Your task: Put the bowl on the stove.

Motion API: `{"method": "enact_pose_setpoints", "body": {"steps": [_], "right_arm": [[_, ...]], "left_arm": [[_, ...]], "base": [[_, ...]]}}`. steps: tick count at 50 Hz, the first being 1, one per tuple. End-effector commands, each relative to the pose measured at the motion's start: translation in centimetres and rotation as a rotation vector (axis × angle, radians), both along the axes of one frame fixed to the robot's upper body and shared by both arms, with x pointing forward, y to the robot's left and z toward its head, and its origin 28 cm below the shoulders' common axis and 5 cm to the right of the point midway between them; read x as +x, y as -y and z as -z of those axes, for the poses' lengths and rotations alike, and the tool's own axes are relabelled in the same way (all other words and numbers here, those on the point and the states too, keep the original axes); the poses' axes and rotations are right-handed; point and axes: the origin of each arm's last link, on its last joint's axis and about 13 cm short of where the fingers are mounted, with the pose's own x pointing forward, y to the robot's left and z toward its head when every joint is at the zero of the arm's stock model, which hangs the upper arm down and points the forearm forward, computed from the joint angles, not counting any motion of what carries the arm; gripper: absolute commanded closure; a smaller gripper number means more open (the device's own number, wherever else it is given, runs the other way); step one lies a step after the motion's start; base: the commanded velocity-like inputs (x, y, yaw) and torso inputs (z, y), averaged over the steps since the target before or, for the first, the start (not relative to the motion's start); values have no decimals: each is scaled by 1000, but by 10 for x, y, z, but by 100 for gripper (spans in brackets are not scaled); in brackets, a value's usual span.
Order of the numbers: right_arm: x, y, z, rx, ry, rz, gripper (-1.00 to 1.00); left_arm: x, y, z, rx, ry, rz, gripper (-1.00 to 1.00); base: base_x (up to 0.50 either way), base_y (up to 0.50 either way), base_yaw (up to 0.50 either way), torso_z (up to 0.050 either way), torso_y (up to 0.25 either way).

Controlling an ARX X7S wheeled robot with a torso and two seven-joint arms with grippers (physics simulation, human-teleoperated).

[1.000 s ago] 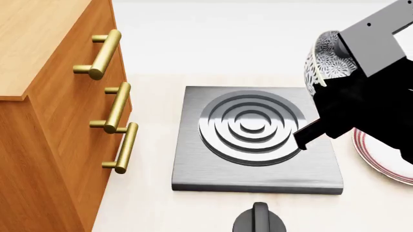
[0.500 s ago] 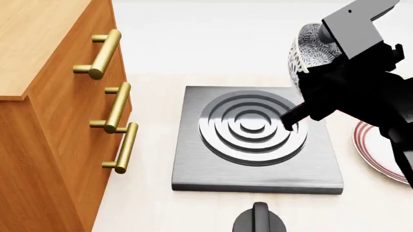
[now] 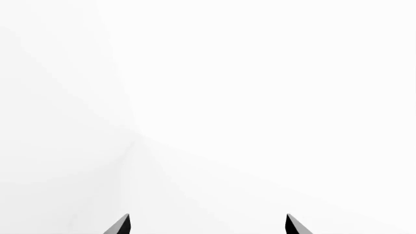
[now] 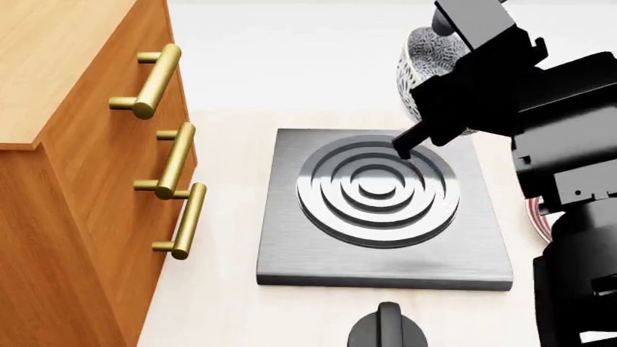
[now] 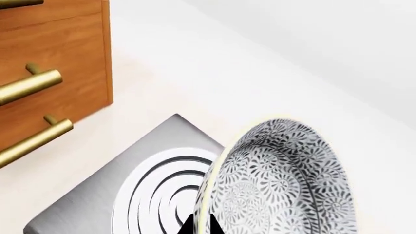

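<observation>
My right gripper (image 4: pixel 412 141) is shut on the rim of the bowl (image 4: pixel 430 59), white with a grey-blue floral pattern. It holds the bowl tipped on its side in the air above the far right part of the stove (image 4: pixel 289 253), a square dark-grey slab with raised rings. In the right wrist view the bowl (image 5: pixel 286 180) fills the near side, its pale rim pinched between the fingertips (image 5: pixel 200 227), with the stove (image 5: pixel 97 204) below. My left gripper (image 3: pixel 208 225) is open, facing blank white; it is out of the head view.
A wooden cabinet (image 4: pixel 58 181) with brass handles (image 4: pixel 173 163) stands close on the stove's left. A round black knob (image 4: pixel 388 329) lies in front of the stove. A sliver of the red-ringed plate (image 4: pixel 536 217) shows behind my right arm.
My right gripper has carried the bowl leftward and a little farther away, from beside the stove's right edge to over its far right part. The arm now covers most of the plate.
</observation>
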Motion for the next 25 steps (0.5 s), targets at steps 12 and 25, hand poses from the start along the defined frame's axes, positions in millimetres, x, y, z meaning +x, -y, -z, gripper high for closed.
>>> {"method": "enact_pose_setpoints", "body": {"steps": [12,25], "right_arm": [[5,-23,8,-19,-73,-1,100],[6,-34,13,13,-87,6,100]], "left_arm": [[1,1,1,2,-4,7,-100],[1,1,1,1,-15,4,-100]], "base": [[0,0,0,0,1],[0,0,0,0,0]]}}
